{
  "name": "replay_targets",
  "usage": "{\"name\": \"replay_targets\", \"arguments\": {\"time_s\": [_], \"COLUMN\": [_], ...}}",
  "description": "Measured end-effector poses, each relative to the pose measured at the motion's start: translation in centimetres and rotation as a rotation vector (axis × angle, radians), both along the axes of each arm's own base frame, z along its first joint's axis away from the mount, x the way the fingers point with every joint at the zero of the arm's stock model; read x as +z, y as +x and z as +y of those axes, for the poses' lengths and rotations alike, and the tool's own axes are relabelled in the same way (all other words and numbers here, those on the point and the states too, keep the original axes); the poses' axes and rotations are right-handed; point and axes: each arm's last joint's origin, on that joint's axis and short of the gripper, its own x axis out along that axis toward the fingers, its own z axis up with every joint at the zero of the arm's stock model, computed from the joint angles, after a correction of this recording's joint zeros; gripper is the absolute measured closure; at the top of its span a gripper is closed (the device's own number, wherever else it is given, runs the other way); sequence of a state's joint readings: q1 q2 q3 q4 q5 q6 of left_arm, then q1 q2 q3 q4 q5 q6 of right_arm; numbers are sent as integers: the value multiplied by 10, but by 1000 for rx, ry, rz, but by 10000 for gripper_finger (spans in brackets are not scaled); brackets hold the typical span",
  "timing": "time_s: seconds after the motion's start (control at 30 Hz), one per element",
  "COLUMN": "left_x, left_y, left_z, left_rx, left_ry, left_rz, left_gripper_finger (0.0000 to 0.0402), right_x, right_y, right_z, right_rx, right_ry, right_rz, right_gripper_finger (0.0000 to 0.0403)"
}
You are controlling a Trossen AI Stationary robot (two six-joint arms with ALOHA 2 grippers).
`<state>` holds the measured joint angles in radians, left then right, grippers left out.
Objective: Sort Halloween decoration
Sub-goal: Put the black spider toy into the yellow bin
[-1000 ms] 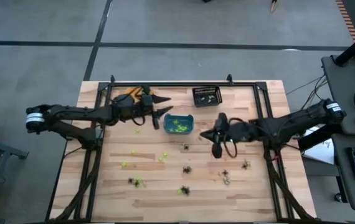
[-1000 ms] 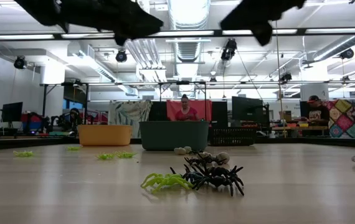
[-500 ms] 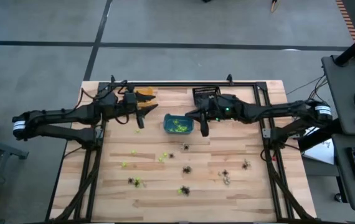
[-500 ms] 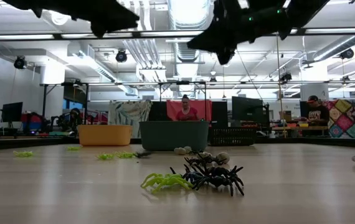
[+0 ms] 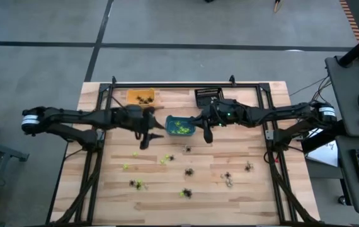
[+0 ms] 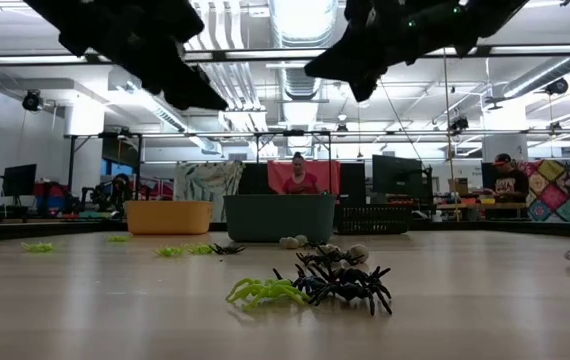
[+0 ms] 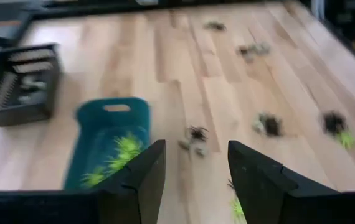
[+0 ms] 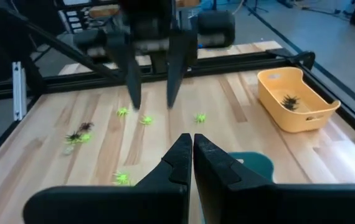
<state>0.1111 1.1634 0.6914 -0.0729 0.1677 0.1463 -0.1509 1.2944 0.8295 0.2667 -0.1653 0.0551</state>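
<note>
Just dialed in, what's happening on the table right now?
Spider sorting is mid-way. The left gripper hangs open and empty left of the teal bin, which holds green spiders. The right gripper is shut beside that bin's right edge. Black and green spiders are loose on the table.

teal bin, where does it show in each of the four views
High view: the teal bin sits mid-table toward the far edge, between the two grippers.
Low view: dark green-looking bin at the far centre.
Left wrist view: teal bin with lime green spiders inside.
Right wrist view: only a teal corner beside the right gripper.
Shared landmark in all but the left wrist view: the orange bin, next to it.
</note>
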Motion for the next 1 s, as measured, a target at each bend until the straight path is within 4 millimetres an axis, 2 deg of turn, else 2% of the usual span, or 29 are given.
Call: {"name": "replay_targets", "arguments": {"time_s": [0.13, 0.27, 0.6, 0.83, 1.0], "left_x": [-21, -42, -76, -93, -103], "left_y": [18, 31, 45, 48, 51], "left_z": [-15, -31, -75, -83, -85], "left_rx": [-23, 75, 206, 237, 218], "left_ry": [8, 37, 141, 95, 48], "left_rz": [56, 112, 120, 158, 180], "left_gripper_finger": [244, 244, 245, 244, 244], "right_x": [3, 0, -4, -5, -5], "right_y": [-1, -3, -9, -9, -9], "right_z": [6, 12, 31, 47, 49], "right_rx": [22, 45, 109, 169, 177], "right_ry": [-6, -12, -9, -29, -35], "right_rz": [-5, 34, 126, 130, 136], "right_gripper_finger": [394, 394, 394, 394, 394]}}
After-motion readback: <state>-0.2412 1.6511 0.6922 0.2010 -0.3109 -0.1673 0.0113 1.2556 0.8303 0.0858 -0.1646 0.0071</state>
